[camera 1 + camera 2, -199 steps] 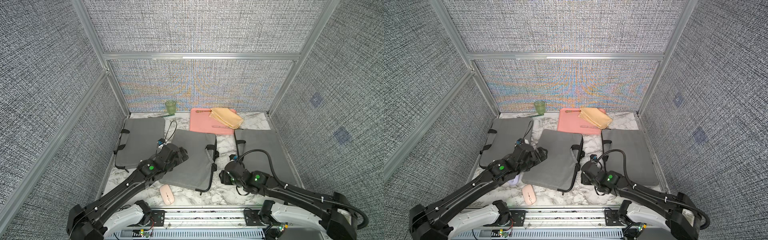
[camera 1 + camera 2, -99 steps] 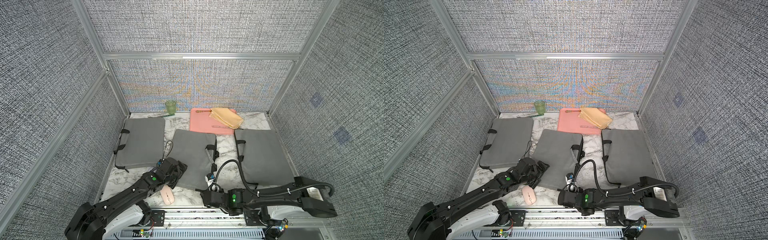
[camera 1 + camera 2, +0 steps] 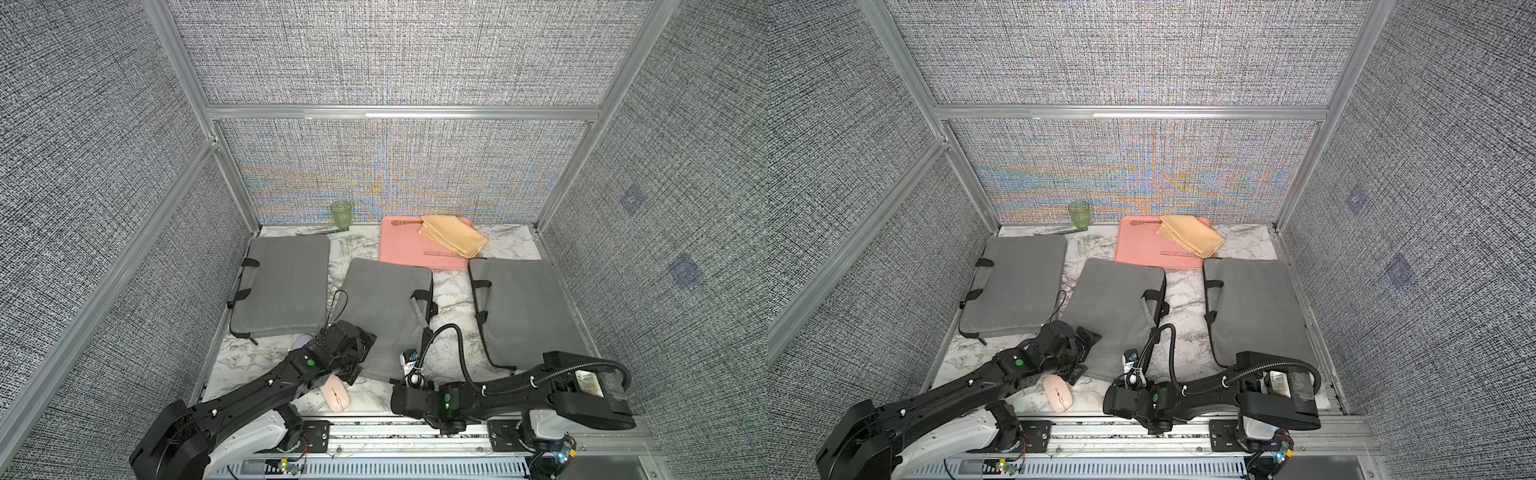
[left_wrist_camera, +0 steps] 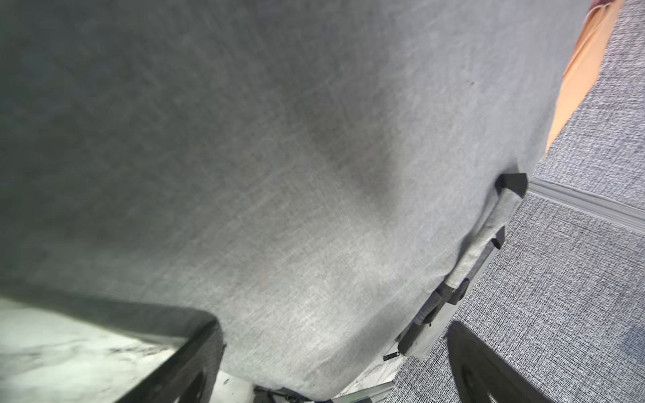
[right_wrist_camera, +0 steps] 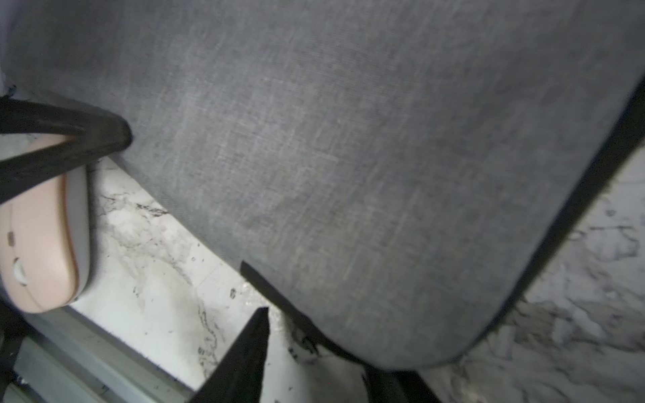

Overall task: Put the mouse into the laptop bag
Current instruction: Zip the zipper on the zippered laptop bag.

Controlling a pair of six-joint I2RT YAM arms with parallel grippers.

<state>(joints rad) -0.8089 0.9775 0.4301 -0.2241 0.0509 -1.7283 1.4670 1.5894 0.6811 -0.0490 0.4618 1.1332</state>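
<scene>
Pink mouse [image 5: 38, 244] beside grey laptop bag [image 5: 349, 157] corner

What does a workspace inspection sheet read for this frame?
Surface: marble tabletop, covered largely by bags.
Job's things: pink mouse on the table, outside the middle laptop bag.
Clutter: left bag, right bag, green cup, pink tray, yellow cloth, lavender object behind left arm.
Claws: left claw open at the middle bag's near corner; right claw at its near edge, state unclear.
Cables: black hose loops above right arm.
Surroundings: grey fabric walls, aluminium frame.

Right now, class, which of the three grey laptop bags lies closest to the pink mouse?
The middle laptop bag, the tilted one: its near corner lies just beyond the pink mouse, under the left gripper.
</scene>
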